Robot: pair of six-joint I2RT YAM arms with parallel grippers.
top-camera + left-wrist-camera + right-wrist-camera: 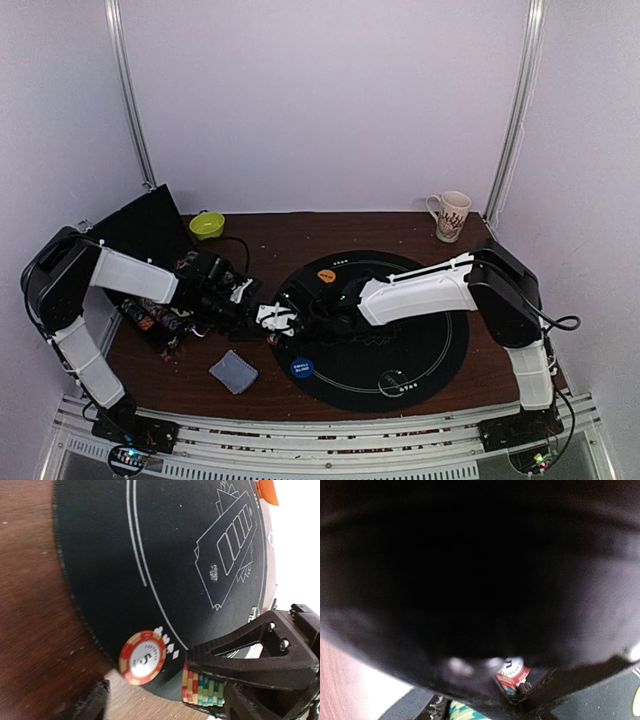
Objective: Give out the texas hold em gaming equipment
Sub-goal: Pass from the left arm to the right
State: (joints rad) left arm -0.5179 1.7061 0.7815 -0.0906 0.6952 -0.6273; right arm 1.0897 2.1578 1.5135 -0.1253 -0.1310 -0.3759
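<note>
**Two robot arms meet over the left edge of a round black poker mat**

A round black felt mat (430, 340) with white printed lines covers the right and middle of a brown wooden table (260, 235). The mat's left rim has bare wood beside it. Its right half and near side lie mostly uncovered, so the roomiest ground is there. Pale walls (320, 100) close in the back and both sides.

At the back stand a small green bowl (207, 225) on the left and a patterned cream mug (450, 215) in the right corner. An open black case (150, 230) fills the left of the table. A grey-blue cloth (233, 371) lies on the wood near the front, just left of the mat. On the mat are an orange button disc (326, 274) towards the back, a blue button disc (301, 367) near the front rim and a pale ringed disc (397, 381) further right.

Both arms reach inward and low, meeting at the mat's left rim. The left gripper (147, 672) has its fingers spread wide and holds nothing. A red-and-cream striped poker chip (143, 658) lies flat between them, just inside the mat's edge. A stack of multicoloured-edged poker chips (202, 690) is held between the right gripper's fingers. The right gripper (318, 316) hovers close by. Its own camera is almost wholly blacked out.
</note>
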